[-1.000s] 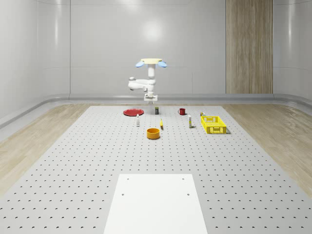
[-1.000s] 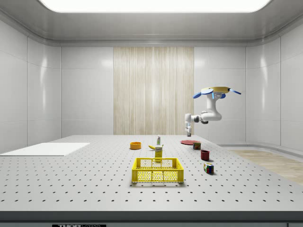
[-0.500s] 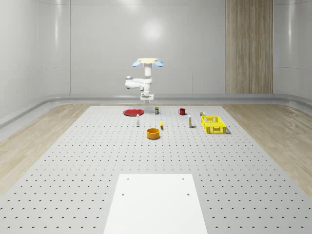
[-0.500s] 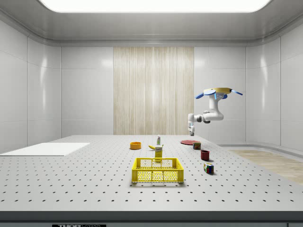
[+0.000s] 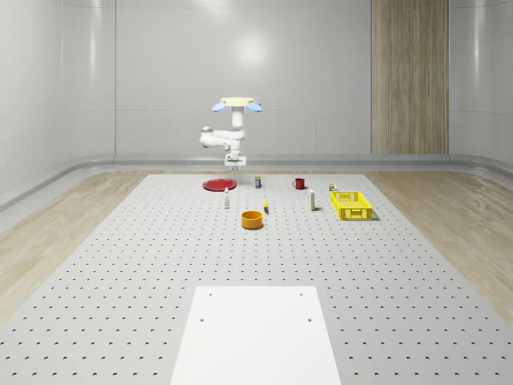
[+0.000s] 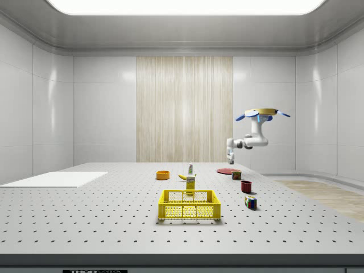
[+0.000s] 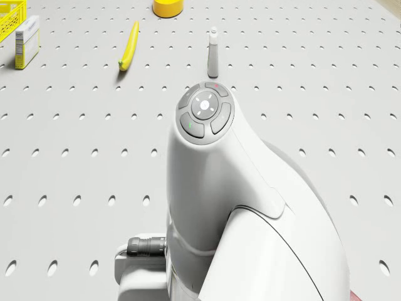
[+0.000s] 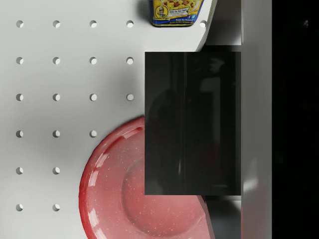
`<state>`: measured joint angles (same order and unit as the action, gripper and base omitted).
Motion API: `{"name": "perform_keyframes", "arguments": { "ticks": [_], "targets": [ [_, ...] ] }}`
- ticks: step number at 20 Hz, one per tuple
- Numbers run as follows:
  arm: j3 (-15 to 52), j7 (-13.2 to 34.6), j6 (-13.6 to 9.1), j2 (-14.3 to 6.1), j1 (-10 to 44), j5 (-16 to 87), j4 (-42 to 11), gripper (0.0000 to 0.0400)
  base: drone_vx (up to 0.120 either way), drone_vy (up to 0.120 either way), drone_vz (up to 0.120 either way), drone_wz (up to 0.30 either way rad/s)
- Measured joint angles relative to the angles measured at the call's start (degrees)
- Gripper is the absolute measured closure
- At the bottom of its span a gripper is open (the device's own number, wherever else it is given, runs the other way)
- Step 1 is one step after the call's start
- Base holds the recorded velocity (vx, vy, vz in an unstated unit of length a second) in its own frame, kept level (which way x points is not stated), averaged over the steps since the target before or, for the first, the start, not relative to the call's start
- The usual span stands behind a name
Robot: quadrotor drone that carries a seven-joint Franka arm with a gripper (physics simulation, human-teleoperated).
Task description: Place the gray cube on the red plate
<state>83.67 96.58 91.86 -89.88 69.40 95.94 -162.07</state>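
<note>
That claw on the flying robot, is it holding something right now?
Gripper: shut on the gray cube, hanging above the red plate.

The drone hovers in mid-air, upper centre of the whole-scene view and upper right of the side view, rotors level. The white arm hangs beneath it, elbow bent toward the whole-scene view's left, forearm roughly horizontal. The wrist turns downward, so the gripper points straight down. In the side view the gripper sits at the arm's left end.
</note>
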Motion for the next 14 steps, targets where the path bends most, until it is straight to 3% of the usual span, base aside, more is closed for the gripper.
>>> {"name": "perform_keyframes", "arguments": {
  "ticks": [8, 14],
  "targets": [
    [0.0, 0.0, 0.4, -0.5, 0.1, -0.2, 0.0, 0.015, 0.0, -0.12, -0.07, 0.0],
    [0.1, 0.1, 0.7, -0.8, 0.1, -0.3, 0.0, 0.015, 0.0, -0.12, -0.007, 0.0]
  ]
}}
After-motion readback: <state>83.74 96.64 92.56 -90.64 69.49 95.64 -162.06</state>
